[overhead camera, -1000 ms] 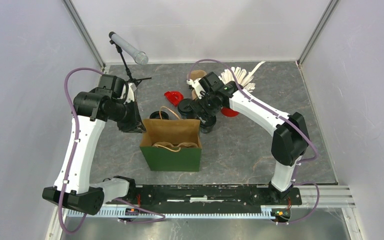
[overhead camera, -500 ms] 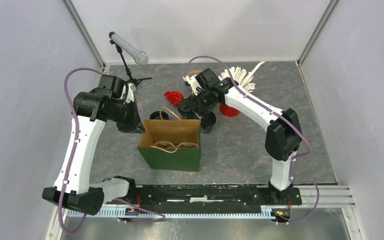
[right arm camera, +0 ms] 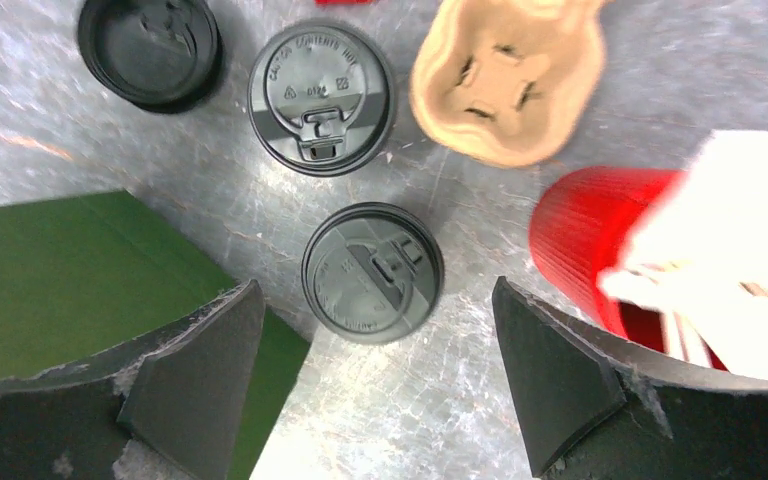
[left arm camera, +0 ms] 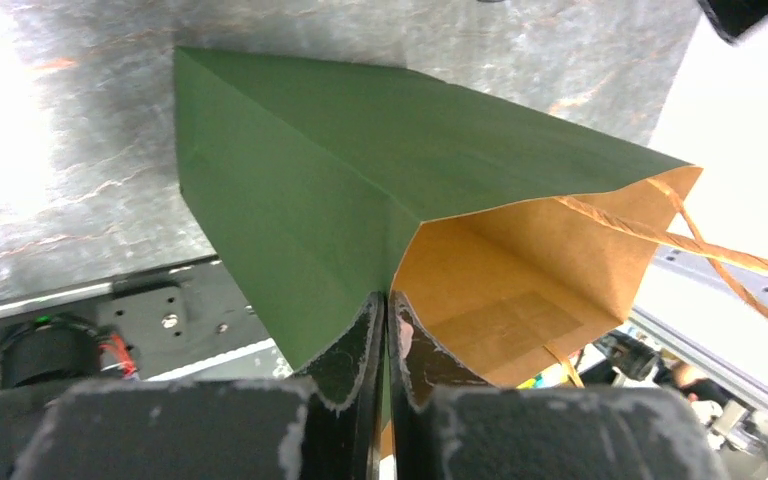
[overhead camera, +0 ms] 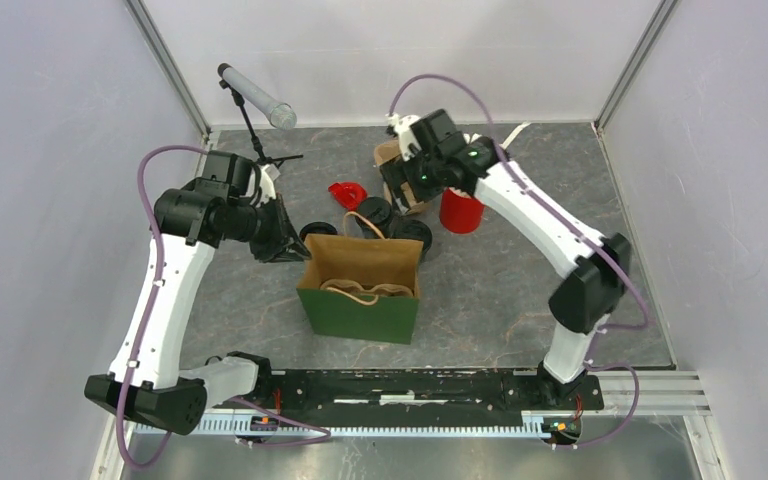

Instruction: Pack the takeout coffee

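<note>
Nearest: green paper bag [overhead camera: 360, 300], upright and open, rim clamped between closed jaws of left gripper [left arm camera: 388, 330]. Just behind its far edge, three black-lidded coffee cups [right arm camera: 373, 272] on table [overhead camera: 520, 300], outside the bag. Above them right gripper [right arm camera: 375, 300], spread wide, empty. Further back cardboard carrier [right arm camera: 500, 80], red cup [right arm camera: 585, 235] with white sticks, red lid [overhead camera: 345, 193], microphone stand [overhead camera: 255, 100]

grey marbled table [overhead camera: 520, 290]: green paper bag [overhead camera: 360, 315] stands at centre; three black-lidded cups [overhead camera: 412, 237] just above it; cardboard cup carrier [overhead camera: 386, 156] upper centre, red cup [overhead camera: 460, 212] to its lower right; small tripod stand [overhead camera: 257, 145] upper left.
</note>
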Robot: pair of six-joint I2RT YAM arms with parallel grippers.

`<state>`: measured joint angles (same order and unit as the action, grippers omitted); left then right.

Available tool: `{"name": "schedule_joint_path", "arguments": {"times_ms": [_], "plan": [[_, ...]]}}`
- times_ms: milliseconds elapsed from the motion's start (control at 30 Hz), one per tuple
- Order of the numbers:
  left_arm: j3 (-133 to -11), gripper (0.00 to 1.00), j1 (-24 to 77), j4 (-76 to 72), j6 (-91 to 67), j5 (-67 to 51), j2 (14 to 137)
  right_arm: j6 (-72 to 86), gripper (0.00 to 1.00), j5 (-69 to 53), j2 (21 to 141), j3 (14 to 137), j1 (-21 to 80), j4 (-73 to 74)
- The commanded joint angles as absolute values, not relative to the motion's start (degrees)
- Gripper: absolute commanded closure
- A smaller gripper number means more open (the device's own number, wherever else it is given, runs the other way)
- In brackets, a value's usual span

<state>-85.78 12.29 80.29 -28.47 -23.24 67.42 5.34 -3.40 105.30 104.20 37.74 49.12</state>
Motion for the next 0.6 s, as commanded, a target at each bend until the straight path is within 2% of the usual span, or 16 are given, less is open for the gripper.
{"name": "schedule_joint_path", "arguments": {"times_ms": [0,267,433,567], "plan": [[-84.7,0.92,14.1,70.9,-37.8,-28.5,66.6,11.2,0.09,-0.6,92.7,104.6,36.2,51.2],[-81.6,0.92,19.4,58.4,-49.0,-26.3,67.9,20.5,0.14,-6.2,81.9,106.4,33.4,64.7],[-80.6,0.93,26.6,52.5,-53.5,-22.7,69.6,25.2,0.27,-15.9,75.7,101.5,33.4,66.4],[-80.9,0.92,28.9,52.1,-54.2,-20.2,69.9,29.3,0.32,-16.8,72.6,100.1,33.5,68.8]]}}
